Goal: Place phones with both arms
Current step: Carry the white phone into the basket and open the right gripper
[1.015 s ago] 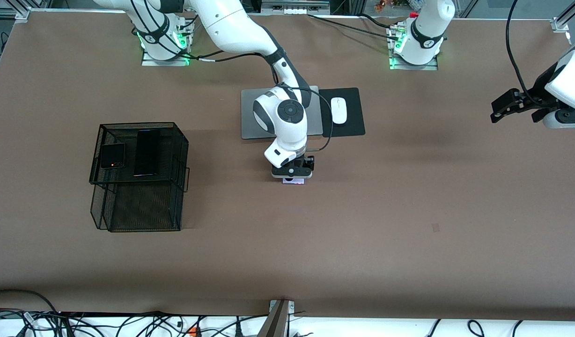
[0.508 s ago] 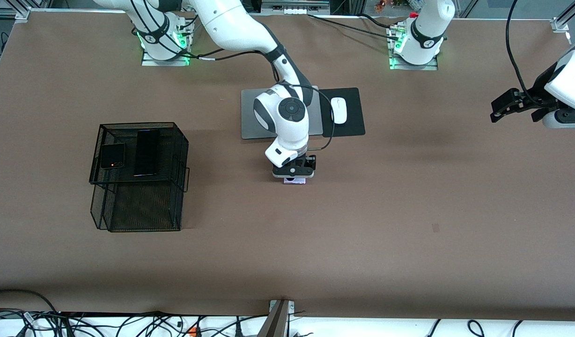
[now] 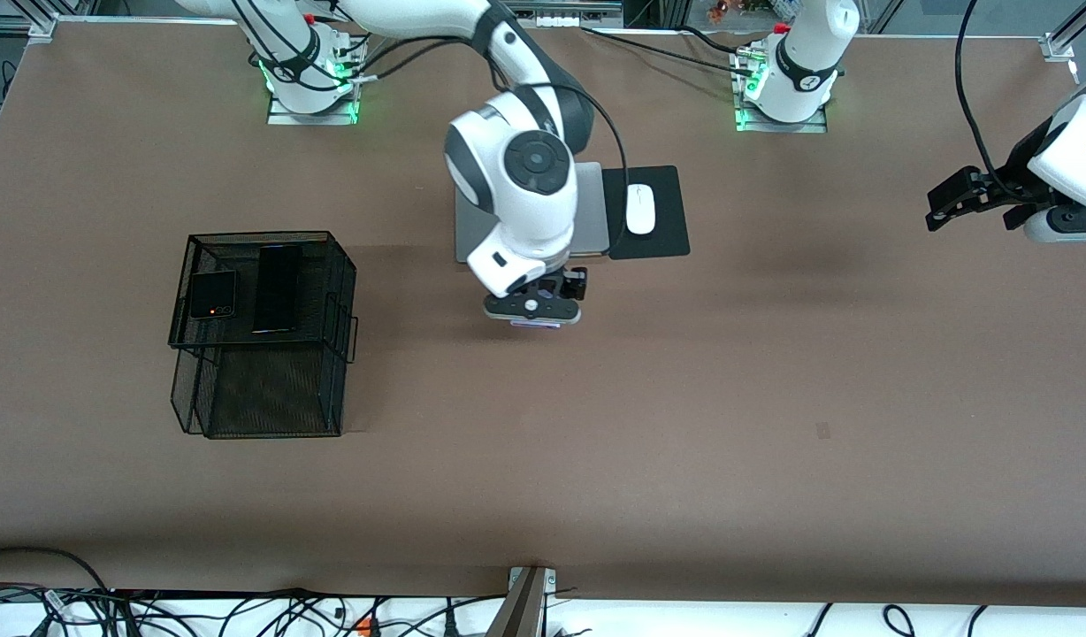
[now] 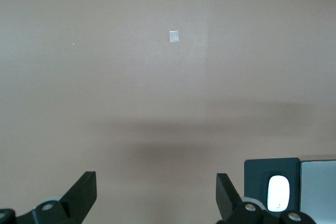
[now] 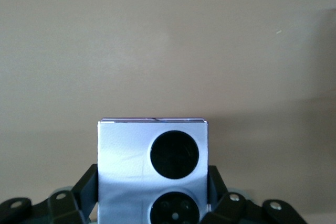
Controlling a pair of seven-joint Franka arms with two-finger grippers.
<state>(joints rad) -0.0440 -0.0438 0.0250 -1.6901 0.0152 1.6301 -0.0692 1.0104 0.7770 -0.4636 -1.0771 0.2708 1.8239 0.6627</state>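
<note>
We see two white robot arms at a brown bench (image 3: 684,425).
Our right gripper (image 3: 534,320) clamps the small white-lilac square phone (image 5: 152,169), above the bench near the grey laptop (image 3: 592,208). Our left gripper (image 4: 156,198) waits wide open and empty. The squarish black flip phone (image 3: 213,294) and long black slab phone (image 3: 278,287) lie atop the black wire-mesh basket (image 3: 269,398).

The front view looks down from high across the counter (image 3: 596,460), facing both arm bases, and takes in its whole width. The left wrist view looks down from well above bare counter (image 4: 157,93) and shares the white mouse (image 4: 278,192) (image 3: 639,209) with it. The right wrist view sits close over the white-lilac phone (image 5: 152,171).
</note>
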